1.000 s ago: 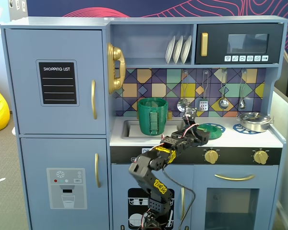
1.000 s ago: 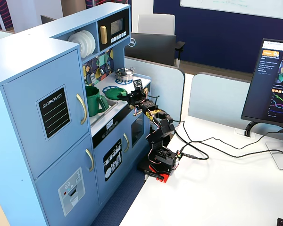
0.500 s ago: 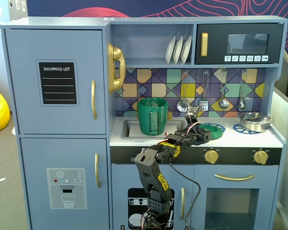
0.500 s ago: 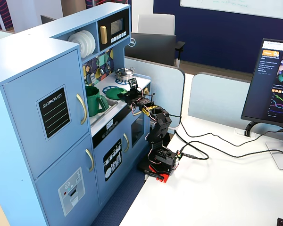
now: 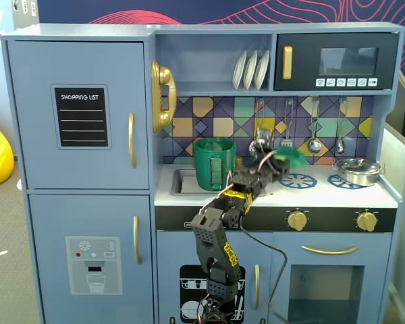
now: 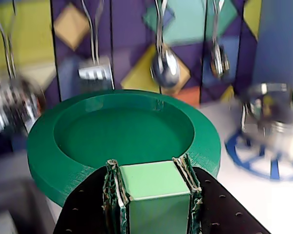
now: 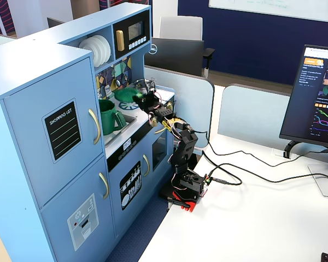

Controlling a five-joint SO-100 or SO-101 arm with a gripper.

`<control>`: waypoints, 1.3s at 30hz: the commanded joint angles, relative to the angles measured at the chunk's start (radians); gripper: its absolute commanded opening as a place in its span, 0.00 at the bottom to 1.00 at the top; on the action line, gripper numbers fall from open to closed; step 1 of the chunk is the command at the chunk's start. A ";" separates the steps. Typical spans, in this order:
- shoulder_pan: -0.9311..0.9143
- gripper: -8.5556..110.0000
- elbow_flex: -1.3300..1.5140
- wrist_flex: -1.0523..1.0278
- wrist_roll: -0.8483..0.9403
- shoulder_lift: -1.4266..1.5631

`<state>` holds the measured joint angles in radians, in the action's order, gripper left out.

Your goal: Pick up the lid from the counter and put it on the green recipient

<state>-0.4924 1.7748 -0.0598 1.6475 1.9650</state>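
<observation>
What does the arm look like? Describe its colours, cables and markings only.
The arm is black plastic with perforated link surfaces, yellow-and-black stickers near its joints, and a red base plate. Red, white and black wires run along it; black cables trail across the table. The gripper has black fingers with patterned green-and-white tape pads.

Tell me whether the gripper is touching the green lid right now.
Touching. In the wrist view the gripper has both fingers pressed against the sides of the light-green tab on the lid, clamping it with no gap.
</observation>
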 commanded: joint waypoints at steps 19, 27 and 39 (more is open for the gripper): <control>0.449 0.07 -0.497 -0.492 0.038 0.104; 0.451 0.07 -0.414 -0.514 0.063 0.156; 0.437 0.07 -0.345 -0.491 0.069 0.146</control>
<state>-0.0522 1.4373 -0.5814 1.6997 2.0632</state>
